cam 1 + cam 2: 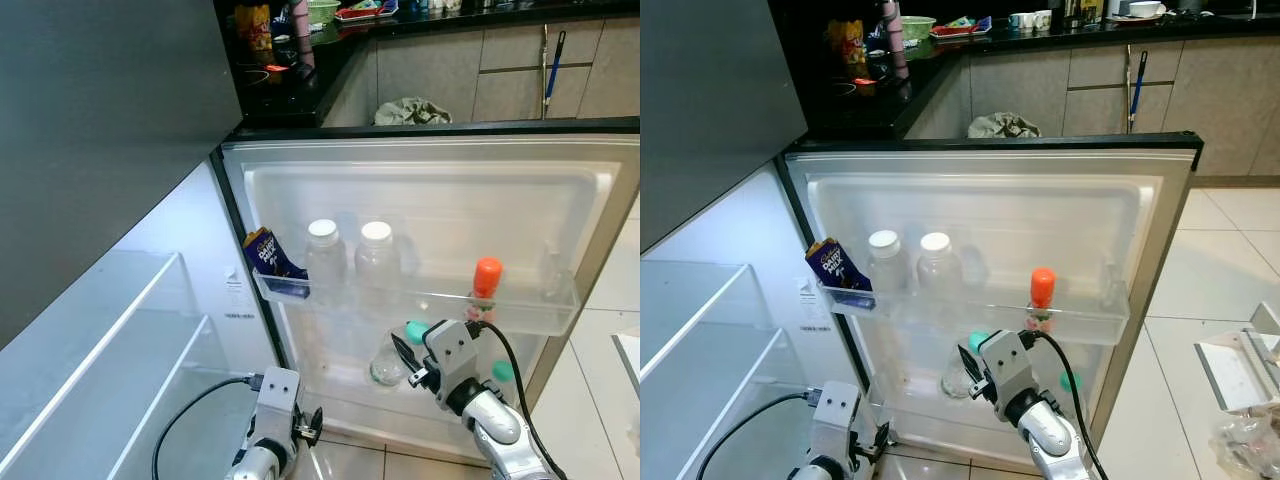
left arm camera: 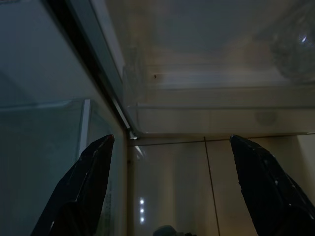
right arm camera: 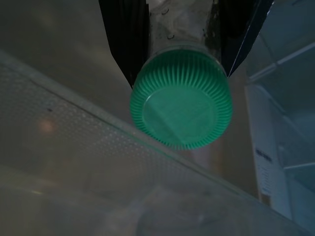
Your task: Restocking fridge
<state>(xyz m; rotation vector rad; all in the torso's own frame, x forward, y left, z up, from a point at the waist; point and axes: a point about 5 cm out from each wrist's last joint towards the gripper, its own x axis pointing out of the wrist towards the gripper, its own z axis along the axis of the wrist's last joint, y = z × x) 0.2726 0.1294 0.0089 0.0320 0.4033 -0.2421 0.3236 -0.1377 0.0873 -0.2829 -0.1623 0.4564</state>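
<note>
right gripper (image 1: 412, 352): clamped on a green-capped bottle (image 3: 181, 103), held low centre of the frame, in front of the open fridge door (image 1: 590, 250), just under the upper door shelf (image 1: 530, 318)
left gripper (image 2: 170, 187): fingers apart, holding nothing, low at bottom centre-left by the door's bottom corner, floor tiles beneath
bottle position: cap points toward the door; wrist view shows the cap just beside the clear edge of a door shelf, not yet inside any shelf
step (my read): bottle about to go into the lower door shelf (image 1: 345, 375), where another green-capped bottle (image 1: 387, 366) already sits
risk 1: cap or body catches the shelf lip going in, since the edge is right beside the cap; bottle could twist in the grip
risk 2: the other green-capped bottle sits in the same shelf, so a push could knock it sideways
risk 3: clear plastic is hard to see, easy to misjudge the gap under the upper shelf
around: upper shelf holds a blue snack pack (image 1: 270, 255) at left, two white-capped bottles (image 1: 324, 258) mid, an orange-capped bottle (image 1: 485, 288) at right
also: second green cap (image 1: 503, 371) low right behind the arm
fridge interior: glass shelves (image 1: 120, 350) at left of frame
counter (image 1: 300, 95): dark, upper frame, cluttered, well apart
</note>
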